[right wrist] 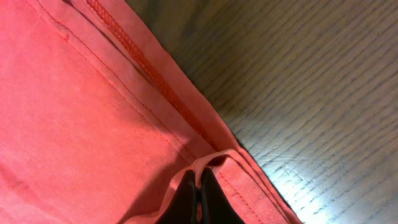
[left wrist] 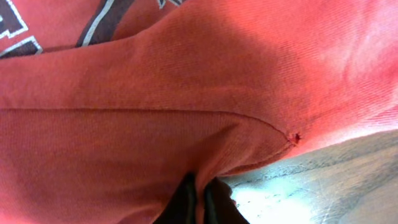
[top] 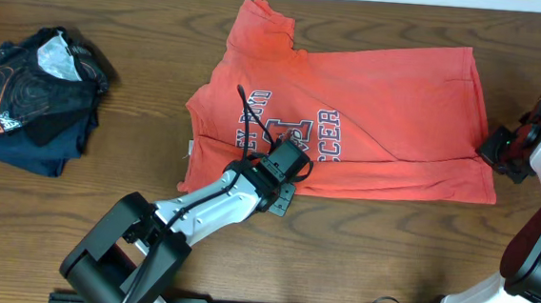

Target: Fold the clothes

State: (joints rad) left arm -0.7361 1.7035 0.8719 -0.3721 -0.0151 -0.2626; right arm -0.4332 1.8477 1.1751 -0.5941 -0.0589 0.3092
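On the brown wood table (top: 388, 246), the coral cotton short-sleeved T-shirt (top: 387, 121) lies mid-table, mostly spread & rumpled. Folding prob. barely begun. Left gripper (left wrist: 200, 199) is clamped on its near edge, right gripper (right wrist: 200, 193) pinches the hem corner.

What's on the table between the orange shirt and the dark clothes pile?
Nothing. The overhead view shows only bare wooden table between the orange shirt and the dark pile on the left.
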